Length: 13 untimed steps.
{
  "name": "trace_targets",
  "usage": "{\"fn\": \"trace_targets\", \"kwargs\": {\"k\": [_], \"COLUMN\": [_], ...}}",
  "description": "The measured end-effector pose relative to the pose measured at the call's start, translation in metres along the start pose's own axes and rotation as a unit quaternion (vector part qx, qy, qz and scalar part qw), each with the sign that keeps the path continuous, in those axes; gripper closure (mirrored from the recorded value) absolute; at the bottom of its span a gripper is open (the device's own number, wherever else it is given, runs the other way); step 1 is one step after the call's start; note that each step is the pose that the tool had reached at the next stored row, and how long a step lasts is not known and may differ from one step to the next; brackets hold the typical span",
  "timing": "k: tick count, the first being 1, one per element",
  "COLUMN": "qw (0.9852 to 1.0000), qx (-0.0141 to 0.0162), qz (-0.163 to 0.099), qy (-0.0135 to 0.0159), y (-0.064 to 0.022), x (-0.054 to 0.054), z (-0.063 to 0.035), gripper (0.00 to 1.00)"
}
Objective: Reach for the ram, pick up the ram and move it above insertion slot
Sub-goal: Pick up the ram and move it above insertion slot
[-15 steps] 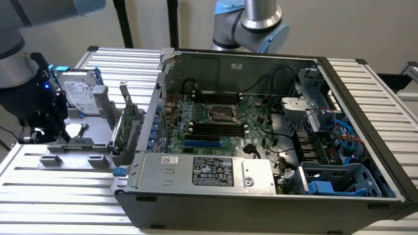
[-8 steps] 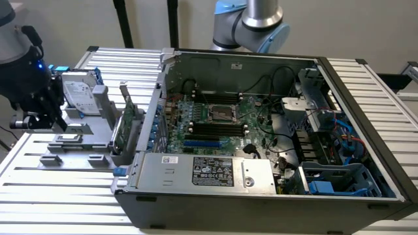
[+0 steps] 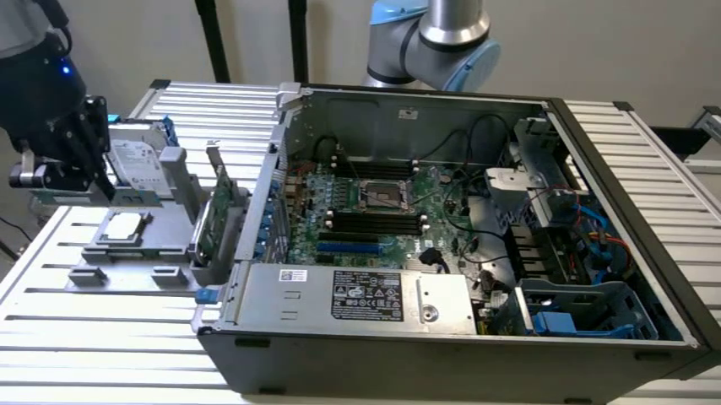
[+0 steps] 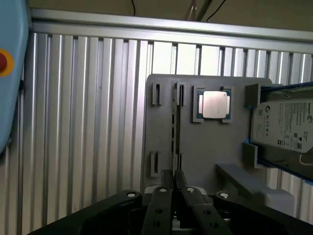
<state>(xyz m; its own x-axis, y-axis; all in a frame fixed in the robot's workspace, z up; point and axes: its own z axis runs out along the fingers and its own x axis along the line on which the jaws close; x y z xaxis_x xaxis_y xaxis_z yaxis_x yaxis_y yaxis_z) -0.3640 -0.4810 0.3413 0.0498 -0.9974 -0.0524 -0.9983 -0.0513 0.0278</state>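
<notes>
Gripper (image 3: 62, 181) clamped on ram (image 3: 40, 198) — above gray holder (image 4: 205, 147) edge, well apart from open case (image 3: 394, 359).

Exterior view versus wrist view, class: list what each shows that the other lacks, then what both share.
Exterior view: the open computer case with its motherboard, and the robot arm's joint. Wrist view: a light-blue panel with a red button. Both: the gripper, the grey holder, the processor chip and the hard drive.

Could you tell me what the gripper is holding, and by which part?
The gripper seems to pinch the ram mid-length, by its upper edge.
</notes>
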Motion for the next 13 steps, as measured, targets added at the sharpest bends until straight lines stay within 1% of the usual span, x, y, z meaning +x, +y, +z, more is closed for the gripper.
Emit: {"fn": "trace_targets", "kwargs": {"k": [5, 7, 9, 13], "qw": [1.0000, 1.0000, 1.0000, 1.0000], "qx": [0.0000, 0.0000, 0.0000, 0.0000], "qz": [0.000, 0.000, 0.000, 0.000], "qy": [0.0000, 0.0000, 0.0000, 0.0000], "y": [-0.0074, -0.0117, -0.0174, -0.0305], "x": [-0.006, -0.008, -0.010, -0.012], "z": [-0.0226, -0.0318, -0.0400, -0.0528], "gripper": [0.87, 0.87, 0.87, 0.87]}}
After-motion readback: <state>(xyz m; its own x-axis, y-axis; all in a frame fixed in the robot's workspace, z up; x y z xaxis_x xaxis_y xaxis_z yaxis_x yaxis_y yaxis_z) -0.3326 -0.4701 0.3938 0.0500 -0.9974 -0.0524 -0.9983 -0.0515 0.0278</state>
